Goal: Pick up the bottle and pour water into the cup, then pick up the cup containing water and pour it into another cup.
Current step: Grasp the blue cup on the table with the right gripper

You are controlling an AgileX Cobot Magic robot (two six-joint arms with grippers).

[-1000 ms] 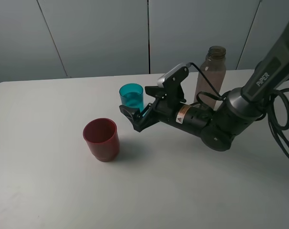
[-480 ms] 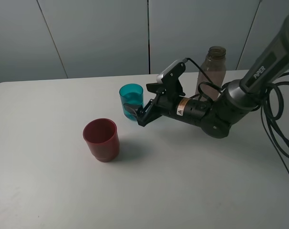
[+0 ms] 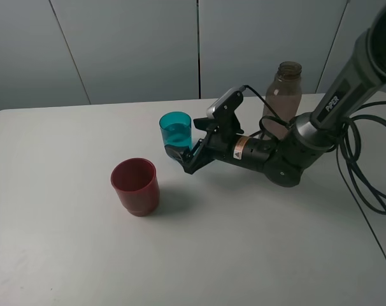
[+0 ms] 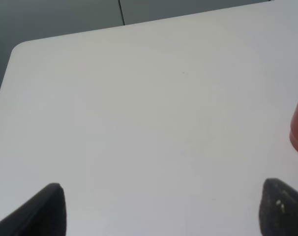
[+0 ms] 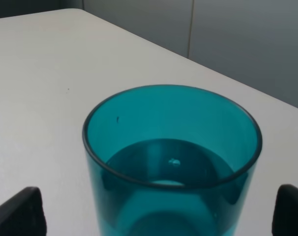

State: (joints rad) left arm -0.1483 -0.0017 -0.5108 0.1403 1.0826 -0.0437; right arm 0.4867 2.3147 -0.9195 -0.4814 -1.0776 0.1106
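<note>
Two neighbours: red cup (image 3: 135,186) near teal cup (image 3: 176,129), bottle (image 3: 287,86) behind right gripper (image 3: 183,158).

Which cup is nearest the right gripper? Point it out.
The teal cup, the slimmer one, standing just ahead of the open right gripper. The red cup is wider and stands apart from the gripper, toward the table's front.

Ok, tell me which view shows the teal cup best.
The right wrist view: the teal cup fills the picture, with its rim and inside plain to see. The exterior high view shows it small, its base behind the right gripper. The left wrist view shows at most a sliver of it at the frame edge.
</note>
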